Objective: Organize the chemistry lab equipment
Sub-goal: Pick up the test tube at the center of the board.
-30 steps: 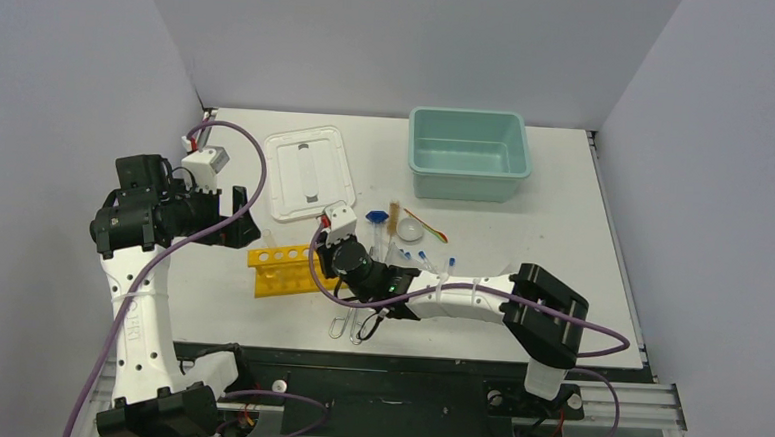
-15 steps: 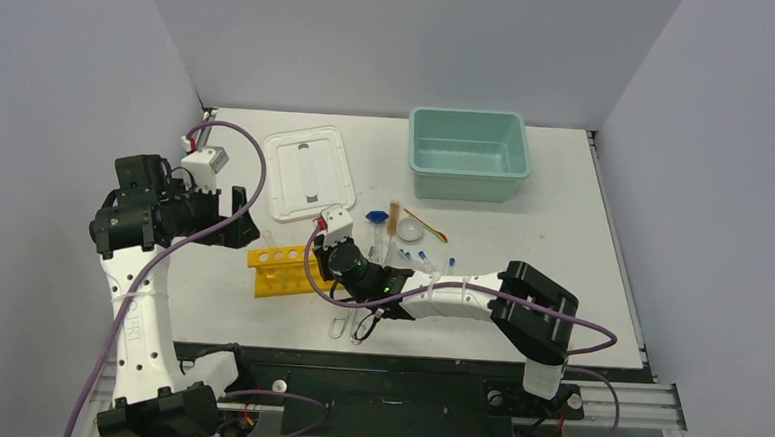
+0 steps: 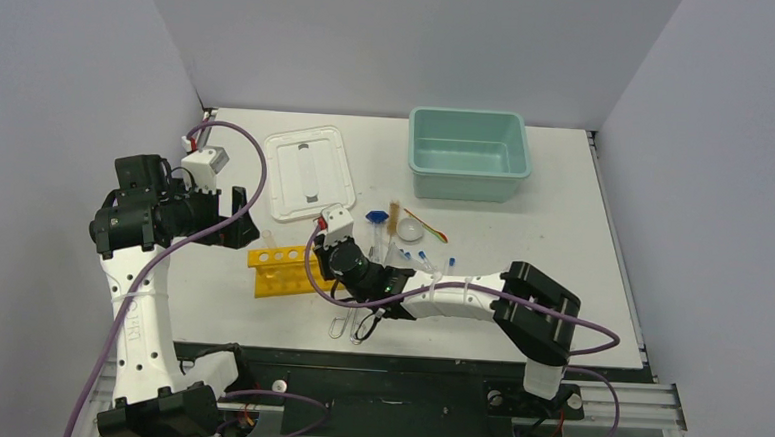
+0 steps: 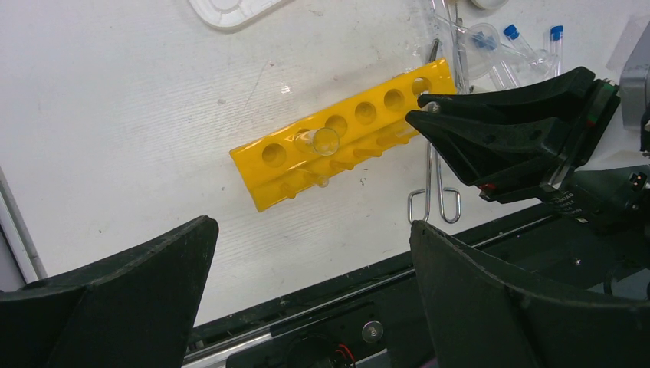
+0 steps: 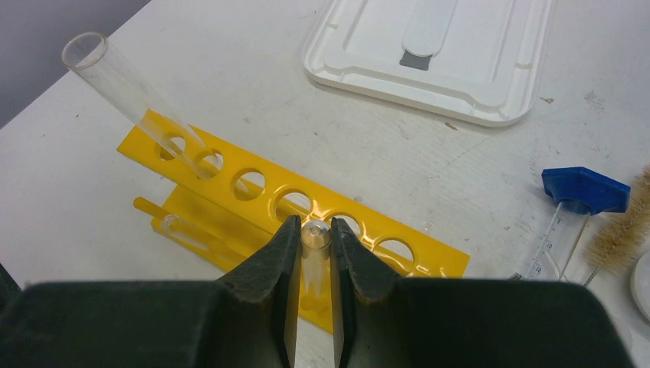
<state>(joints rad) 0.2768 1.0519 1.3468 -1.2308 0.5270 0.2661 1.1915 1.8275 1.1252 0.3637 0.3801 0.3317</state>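
Toward the front of the counter (image 3: 564,218), the right end effector (image 5: 314,225) is clenched on a clear glass tube (image 5: 313,268), held upright at the yellow rack (image 5: 370,238). A second tube (image 5: 130,92) leans in the rack's second hole from its left end. The left end effector (image 4: 306,268) hangs released, fingers wide apart, left of the rack, while farther back sit the white lid (image 3: 309,171) and the teal tub (image 3: 467,155).

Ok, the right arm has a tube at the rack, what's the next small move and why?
Probably ease the right gripper down to seat the glass tube in an empty hole of the yellow rack. Its jaws are shut on the tube, upright over the row of holes; the nearby holes look free, and a second tube already leans in one.
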